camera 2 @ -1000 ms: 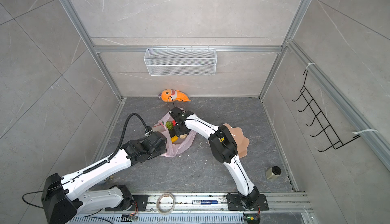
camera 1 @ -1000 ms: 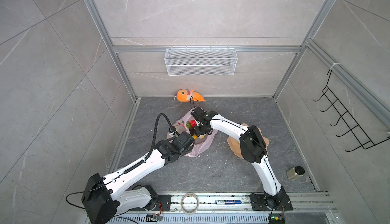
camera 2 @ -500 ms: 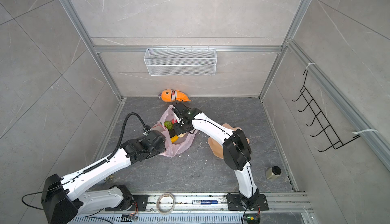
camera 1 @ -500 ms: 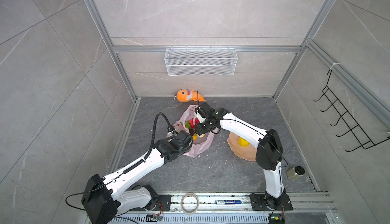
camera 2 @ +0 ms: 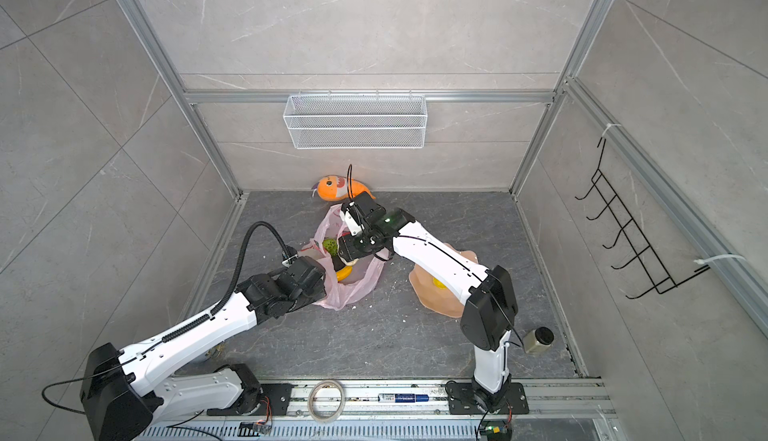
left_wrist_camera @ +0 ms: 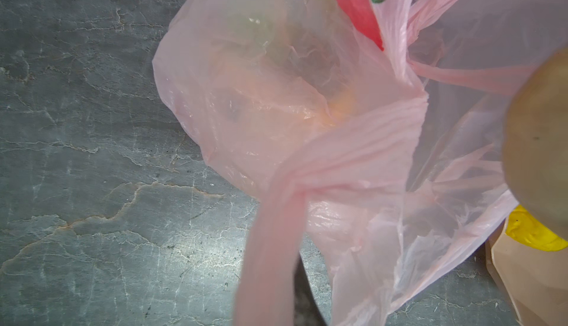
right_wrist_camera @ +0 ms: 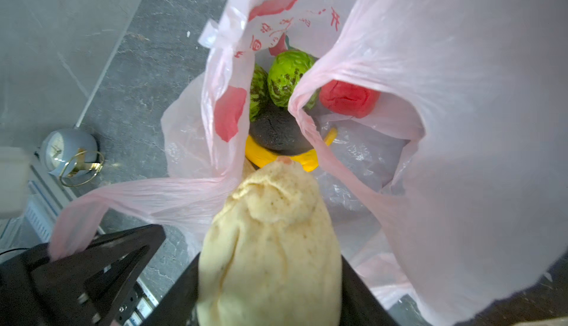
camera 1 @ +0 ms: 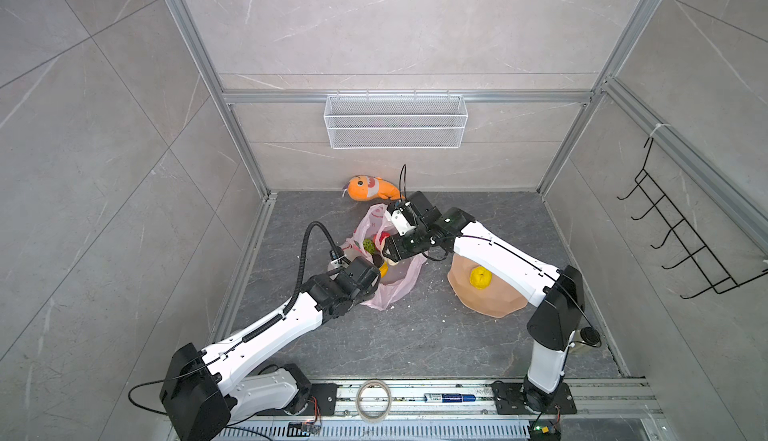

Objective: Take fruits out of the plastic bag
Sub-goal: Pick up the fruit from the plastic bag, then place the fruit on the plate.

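The pink plastic bag lies open on the floor. My left gripper is shut on one loop handle and holds it taut. My right gripper hangs over the bag's mouth, shut on a beige lumpy fruit. Inside the bag lie a bumpy green ball, a red piece, a dark avocado and a yellow banana. A yellow fruit rests on the peach plate.
An orange plush shark lies by the back wall, under a wire basket. A small jar stands at the right front. A tape roll and a marker lie on the front rail. Hooks hang on the right wall.
My right arm's elbow has swung off to the right, uncovering the plate with the yellow fruit. Its gripper stays over the bag's mouth. The left arm has not moved.
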You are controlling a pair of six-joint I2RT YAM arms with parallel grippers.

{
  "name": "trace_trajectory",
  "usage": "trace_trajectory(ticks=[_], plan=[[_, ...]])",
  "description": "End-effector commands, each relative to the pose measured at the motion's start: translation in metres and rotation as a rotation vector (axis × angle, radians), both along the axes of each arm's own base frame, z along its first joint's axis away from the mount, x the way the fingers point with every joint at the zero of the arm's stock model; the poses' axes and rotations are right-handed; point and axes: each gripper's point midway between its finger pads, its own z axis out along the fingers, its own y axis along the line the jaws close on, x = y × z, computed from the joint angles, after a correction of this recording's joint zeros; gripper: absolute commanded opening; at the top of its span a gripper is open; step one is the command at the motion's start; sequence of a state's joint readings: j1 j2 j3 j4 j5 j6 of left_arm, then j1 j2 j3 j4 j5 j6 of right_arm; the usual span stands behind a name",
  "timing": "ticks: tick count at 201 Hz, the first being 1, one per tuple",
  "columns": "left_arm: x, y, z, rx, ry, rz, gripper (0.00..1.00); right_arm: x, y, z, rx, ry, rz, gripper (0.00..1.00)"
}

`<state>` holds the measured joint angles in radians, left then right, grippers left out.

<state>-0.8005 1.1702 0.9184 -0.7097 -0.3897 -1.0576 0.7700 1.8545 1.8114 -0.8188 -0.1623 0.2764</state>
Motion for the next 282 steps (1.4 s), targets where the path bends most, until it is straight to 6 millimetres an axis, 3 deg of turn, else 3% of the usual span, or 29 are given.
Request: trace_trajectory(ticks=[1,61,89,133,163,211,282], plan=[[0.006,-0.002,0.019,-0.025,-0.047,-0.004,0.00,-0.015,-0.002,0.031,0.065,-0.017,0.015,0.46],[0.006,-0.001,0.023,-0.031,-0.058,-0.007,0.00,-0.023,-0.029,0.071,0.059,-0.109,-0.022,0.45],[0.006,-0.001,0.027,-0.038,-0.071,-0.010,0.00,-0.018,-0.058,0.080,0.007,-0.155,-0.091,0.45],[0.005,0.002,0.032,-0.034,-0.081,-0.011,0.00,-0.005,-0.111,0.078,-0.020,-0.152,-0.216,0.44],[0.004,0.004,0.030,-0.030,-0.073,-0.009,0.00,0.001,-0.156,0.061,-0.091,-0.138,-0.316,0.44],[0.005,0.002,0.029,-0.033,-0.067,-0.013,0.00,0.005,-0.233,0.007,-0.203,-0.048,-0.518,0.43],[0.004,0.001,0.027,-0.036,-0.058,-0.016,0.00,-0.001,-0.306,-0.058,-0.321,0.069,-0.710,0.42]])
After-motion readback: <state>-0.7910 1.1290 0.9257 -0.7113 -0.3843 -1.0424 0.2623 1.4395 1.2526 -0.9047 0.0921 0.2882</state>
